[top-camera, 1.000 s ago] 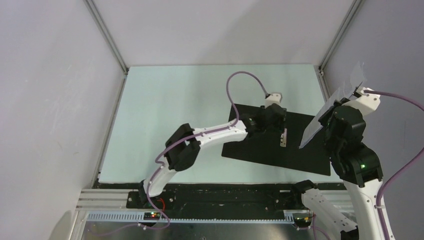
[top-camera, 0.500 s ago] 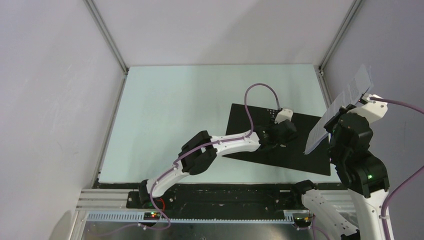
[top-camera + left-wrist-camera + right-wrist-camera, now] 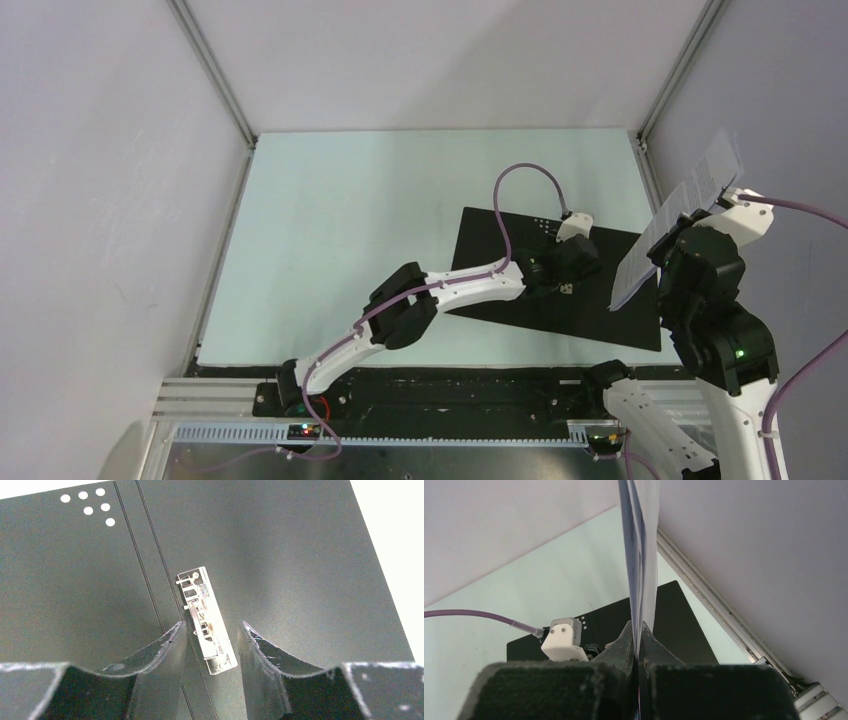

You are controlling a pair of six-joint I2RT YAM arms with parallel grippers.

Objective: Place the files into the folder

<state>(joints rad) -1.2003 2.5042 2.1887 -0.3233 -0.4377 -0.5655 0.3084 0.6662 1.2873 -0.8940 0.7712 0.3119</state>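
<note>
Pale green table (image 3: 330, 240), viewed from above. The folder (image 3: 600, 320) lies open at centre-right with its black inside up and a cluster of small white dots near the middle of the far edge. The left fingers (image 3: 160, 652) hover low over the spine, apart, straddling the metal clip (image 3: 205, 615) without touching it. By the table's right edge, the files (image 3: 668, 218) are held aloft, nearly on edge, above the folder's right side. The right fingers (image 3: 624, 647) are clamped tight on the sheets.
</note>
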